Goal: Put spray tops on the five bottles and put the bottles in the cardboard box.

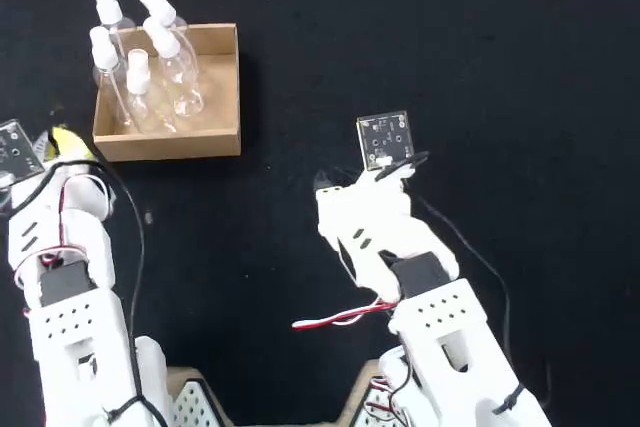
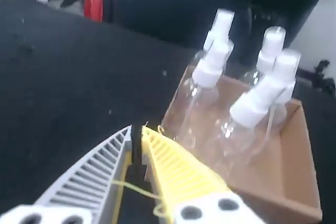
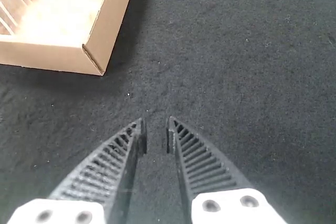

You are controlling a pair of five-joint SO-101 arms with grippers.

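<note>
Several clear bottles (image 1: 160,77) with white spray tops stand together, some leaning, inside the cardboard box (image 1: 170,142) at the far left of the black table. In the left wrist view the bottles (image 2: 210,72) fill the box (image 2: 299,156) just beyond my left gripper (image 2: 137,129), whose grey and yellow fingers are shut on nothing. From above, the left gripper (image 1: 60,142) sits beside the box's near left corner. My right gripper (image 1: 325,184) rests mid-table, well right of the box. Its dark fingers (image 3: 156,127) stand slightly open and empty, low over the cloth, with the box's corner (image 3: 105,30) ahead.
A small square tag board (image 1: 385,139) is mounted on the right wrist, and another (image 1: 18,147) on the left wrist at the left edge. Black cloth (image 1: 480,97) covers the table's right half. Cables and clutter lie past the far edge.
</note>
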